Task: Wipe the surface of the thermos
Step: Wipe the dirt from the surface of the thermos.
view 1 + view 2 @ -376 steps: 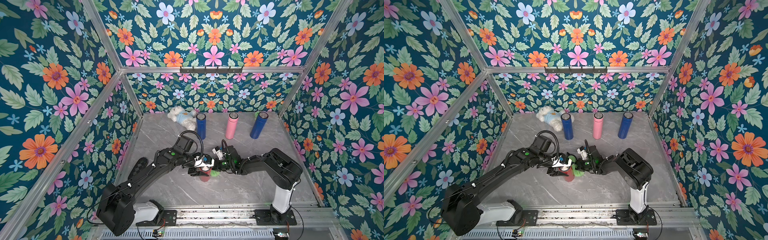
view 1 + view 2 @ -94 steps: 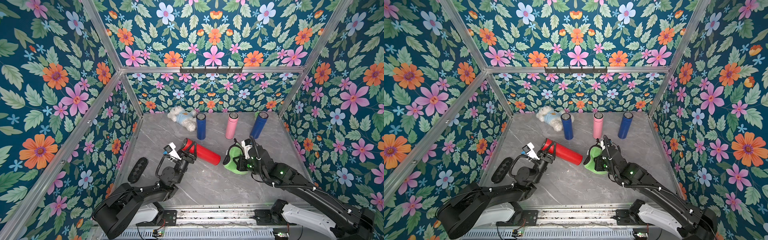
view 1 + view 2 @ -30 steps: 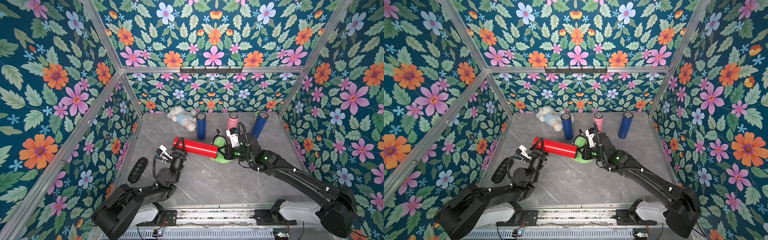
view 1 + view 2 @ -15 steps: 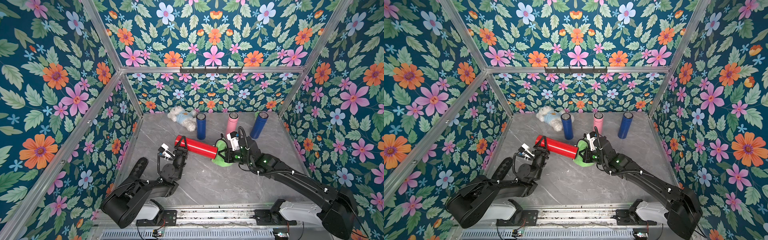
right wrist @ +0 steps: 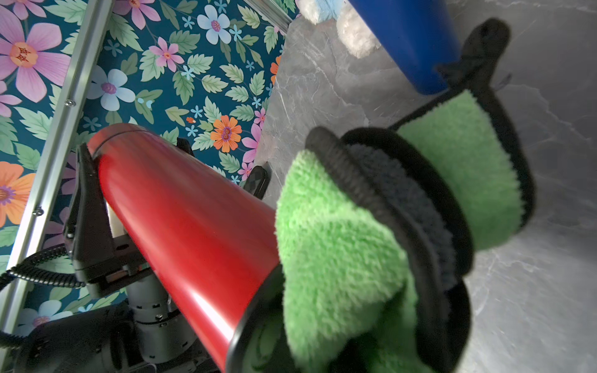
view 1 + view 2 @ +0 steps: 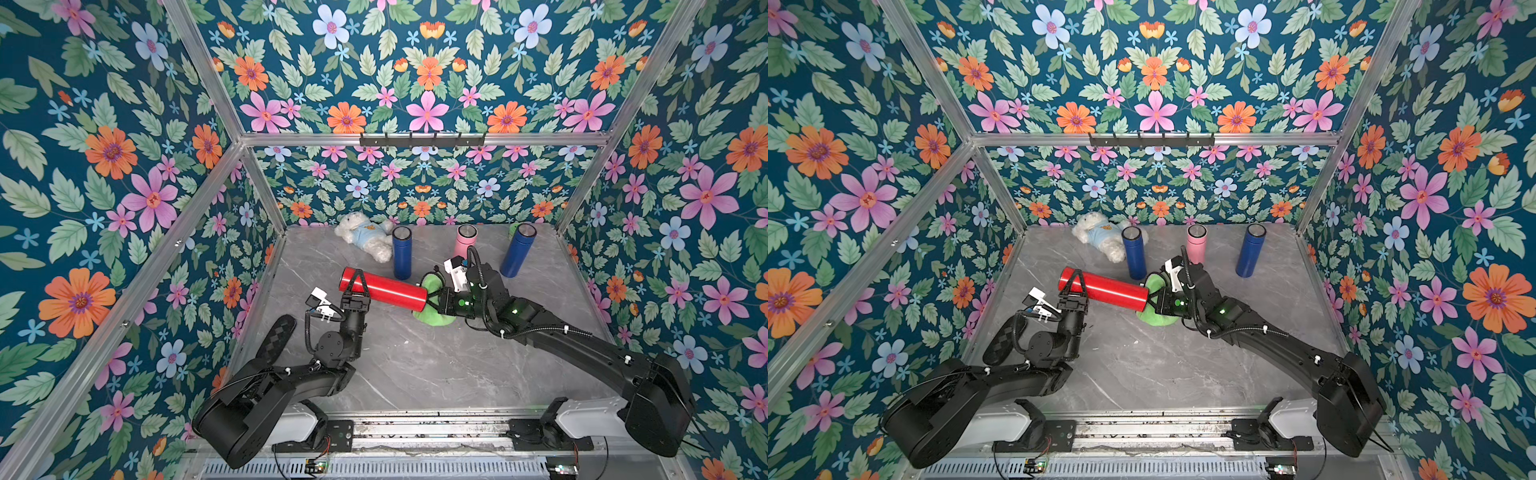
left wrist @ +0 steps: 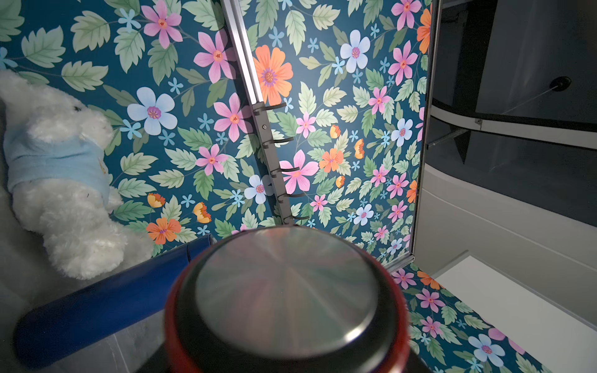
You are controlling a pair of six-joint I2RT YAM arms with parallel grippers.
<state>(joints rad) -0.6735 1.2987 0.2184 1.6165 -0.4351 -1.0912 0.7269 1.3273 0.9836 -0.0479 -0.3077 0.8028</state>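
The red thermos (image 6: 386, 291) (image 6: 1108, 291) hangs level above the table, crosswise. My left gripper (image 6: 356, 283) (image 6: 1077, 283) is shut on it near its capped end. In the left wrist view the silver cap (image 7: 287, 287) fills the lower middle and the jaws are hidden. My right gripper (image 6: 437, 297) (image 6: 1157, 300) is shut on a green cloth (image 6: 431, 286) (image 6: 1153, 283), which lies bunched against the thermos's other end. The right wrist view shows the cloth (image 5: 339, 242) against the red body (image 5: 193, 219), with the left fingers (image 5: 87, 200) clamped farther along it.
Along the back stand a dark blue thermos (image 6: 402, 253), a pink thermos (image 6: 464, 243) and a tilted blue thermos (image 6: 516, 251). A white plush bear (image 6: 365, 239) lies at the back left. A black checkered pad (image 6: 276, 336) leans by the left wall. Flowered walls enclose three sides.
Three seconds ago the cloth was apart, to the thermos's right; now it sits at the thermos's end. Over the last second thermos and cloth shifted only slightly, and the left arm's lower links moved.
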